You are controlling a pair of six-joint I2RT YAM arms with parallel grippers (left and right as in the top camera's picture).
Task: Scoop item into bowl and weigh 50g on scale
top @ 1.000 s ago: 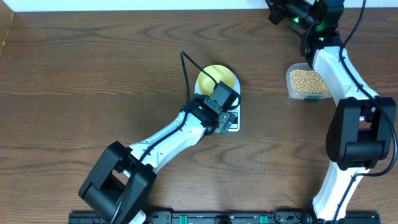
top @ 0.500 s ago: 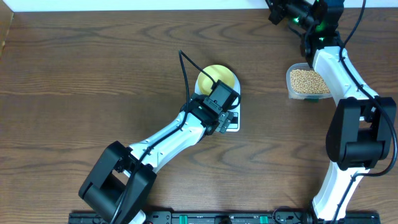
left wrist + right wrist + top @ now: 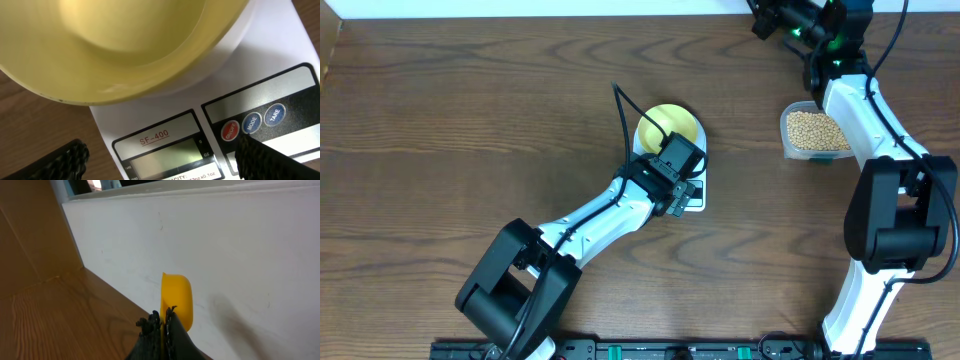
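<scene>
While left end effector (image 3: 167,165) gapes over the half-hidden scale (image 3: 260,65), right end effector (image 3: 162,320) pinches a scoop (image 3: 177,297).

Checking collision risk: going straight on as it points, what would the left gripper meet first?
Likely the scale, at its front panel by the display; the open left gripper hangs above it, short of the bowl. Depth is uncertain.

Cropped, blurred, hidden
Beyond the left jaws the pale yellow round bowl (image 3: 125,75) is blurred and cropped; the right jaws hide the handle of the yellow plastic scoop (image 3: 177,297).
</scene>
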